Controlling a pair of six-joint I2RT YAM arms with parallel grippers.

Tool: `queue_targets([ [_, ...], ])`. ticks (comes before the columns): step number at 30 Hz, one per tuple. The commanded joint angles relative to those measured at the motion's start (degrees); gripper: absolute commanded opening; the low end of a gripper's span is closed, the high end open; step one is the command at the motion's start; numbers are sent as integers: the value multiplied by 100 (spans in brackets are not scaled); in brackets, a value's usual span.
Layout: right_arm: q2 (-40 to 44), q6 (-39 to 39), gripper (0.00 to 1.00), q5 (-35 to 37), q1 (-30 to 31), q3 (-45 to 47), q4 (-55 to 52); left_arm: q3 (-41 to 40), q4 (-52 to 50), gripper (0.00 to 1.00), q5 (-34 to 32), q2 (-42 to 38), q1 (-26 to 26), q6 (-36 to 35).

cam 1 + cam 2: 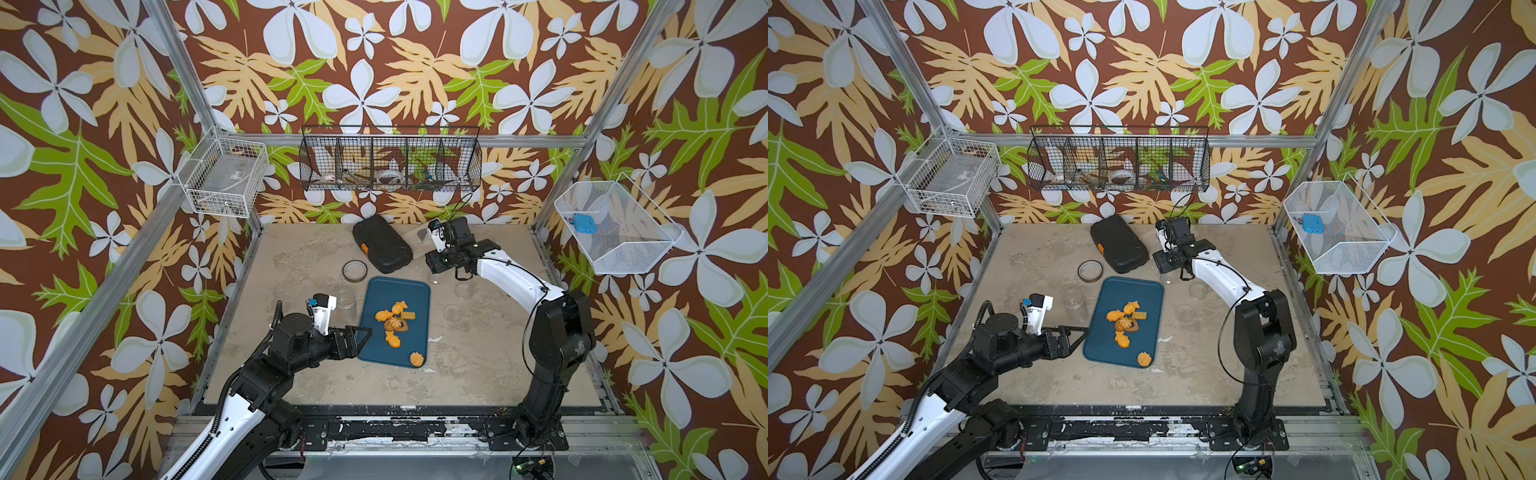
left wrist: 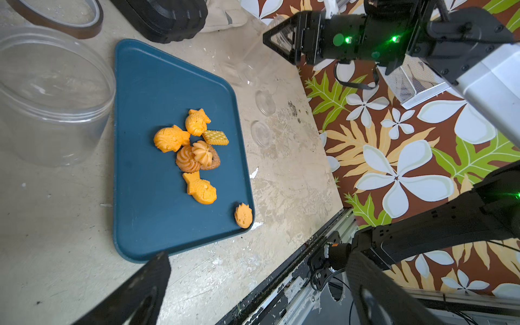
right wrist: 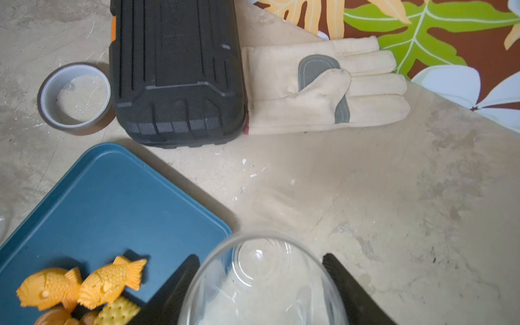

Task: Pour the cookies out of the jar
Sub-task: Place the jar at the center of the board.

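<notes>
The cookies (image 1: 394, 323) lie loosely heaped on the blue tray (image 1: 399, 291), with one stray at its near right corner; the left pincer (image 1: 365, 333) hangs wide open and empty at the tray's left edge; the right pincer (image 3: 261, 259) grips an empty clear jar (image 3: 253, 298) just off the tray's far right corner; a black case (image 1: 381, 243) lies beyond the tray on the surface (image 1: 478, 365).

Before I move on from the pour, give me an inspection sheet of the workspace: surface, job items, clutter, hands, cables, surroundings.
surface: beige tabletop, scuffed, white flecks.
job's things: cookies lie on blue tray; clear jar empty.
clutter: second jar, two clear lids, tape roll, black case, glove.
hands: left hand open beside tray; right hand grips the clear jar.
cables: black loop off right arm.
surroundings: wire baskets, floral walls.
</notes>
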State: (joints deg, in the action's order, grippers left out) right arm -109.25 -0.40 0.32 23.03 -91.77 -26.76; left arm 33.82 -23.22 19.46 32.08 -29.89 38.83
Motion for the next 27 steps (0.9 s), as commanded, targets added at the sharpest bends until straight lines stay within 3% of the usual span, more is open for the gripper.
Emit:
queue_targets([
  [1,-319,-72,67,-28,-3,-313,174,28,-356,100,-174,-146,10,-51],
  [15,-1071,-22,70,-531,3,-754,277,122,-730,100,-454,-259,11,-249],
  [27,-813,163,100,-553,3,-773,211,150,-461,100,-632,-132,10,-604],
])
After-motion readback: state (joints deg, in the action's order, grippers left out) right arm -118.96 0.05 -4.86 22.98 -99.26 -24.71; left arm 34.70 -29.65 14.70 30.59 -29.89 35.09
